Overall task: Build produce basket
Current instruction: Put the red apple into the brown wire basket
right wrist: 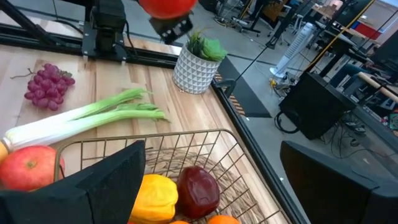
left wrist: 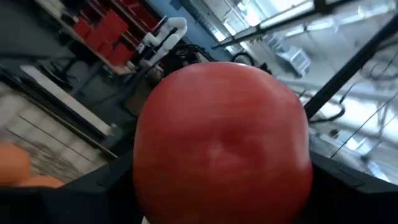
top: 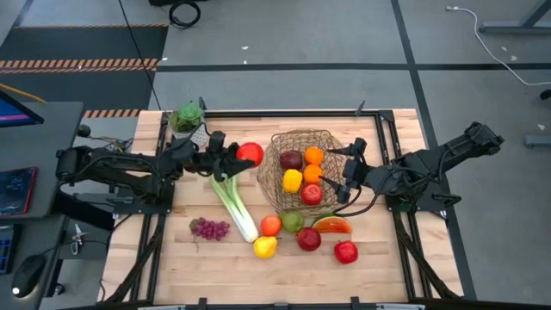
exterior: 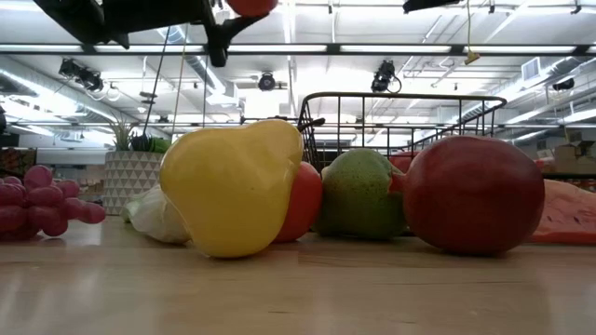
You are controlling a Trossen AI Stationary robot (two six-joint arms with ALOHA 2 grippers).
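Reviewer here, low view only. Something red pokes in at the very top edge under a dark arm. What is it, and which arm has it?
Observer: It's a red apple, gripped by the left claw and held up off the table.
Operator: Is it over the basket?
Observer: No. Seen from above, it sits just outside the left rim of the basket.
Operator: My view hides the right arm. Where is it?
Observer: The right claw is at the basket's right rim, open and holding nothing.
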